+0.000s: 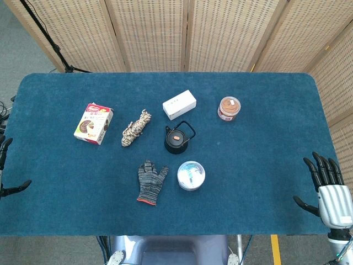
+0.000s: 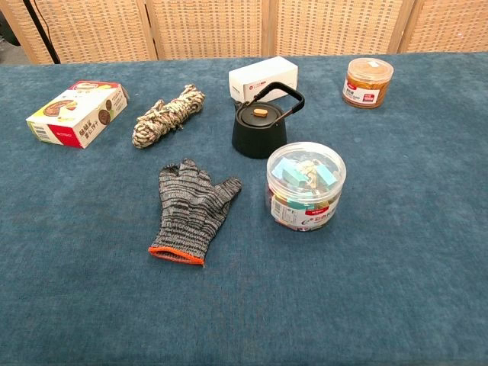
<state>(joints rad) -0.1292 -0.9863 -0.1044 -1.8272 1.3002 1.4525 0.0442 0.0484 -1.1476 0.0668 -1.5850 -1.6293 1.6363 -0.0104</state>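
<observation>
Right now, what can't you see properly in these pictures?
- Left robot hand: head view, mostly cut off by the left edge; chest view misses both hands.
- Small print on the clear round plastic tub: too tiny to read.
- Inside of the black metal kettle: hidden by its lid.

My right hand [image 1: 330,190] shows a silvery metal back and matt black fingers. The table [image 1: 265,110] wears fuzzy blue cloth. The glove [image 2: 191,207] is coarse grey knit, the rope [image 2: 168,114] rough braided fibre. The kettle [image 2: 259,126] looks matt black metal, the tub [image 2: 305,187] clear glossy plastic, the box [image 2: 76,113] printed glossy card.
</observation>
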